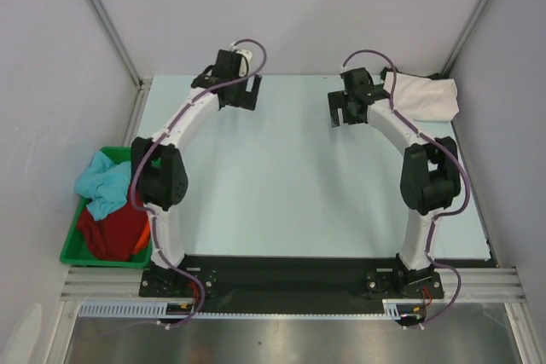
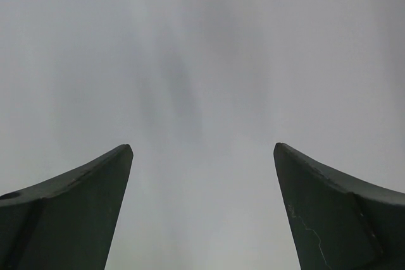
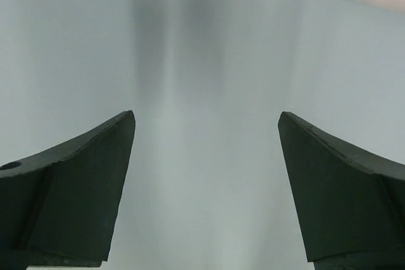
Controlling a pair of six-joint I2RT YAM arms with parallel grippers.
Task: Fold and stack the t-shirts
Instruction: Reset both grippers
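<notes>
The step in hand looks like the gap between two shirts. A cream t-shirt (image 1: 424, 95) lies folded into a compact bundle at the far right corner of the counter (image 1: 290, 176), just beside the right arm's wrist, and its edge shows in the upper right corner of the right wrist view. A black t-shirt lies under the cream one; the others sit crumpled in a green bin (image 1: 102, 262) off the counter's left edge: a light blue one (image 1: 102, 185) on top, a dark red one (image 1: 115, 232) under it, and a sliver of orange (image 1: 143, 243) at the side nearest the left arm's base. The left fingers (image 2: 76, 207) stand wide apart with nothing between them, over bare counter toward the far side. The right fingers (image 3: 76, 188) are equally wide and empty, near the cream shirt but not touching it. The middle of the counter is free for spreading cloth. The next move probably falls to the left arm, which is nearer the bin. It would need to swing back to the bin and pinch the light blue shirt by a single layer. It could then carry the shirt to the middle of the counter, where both arms can flatten it.
</notes>
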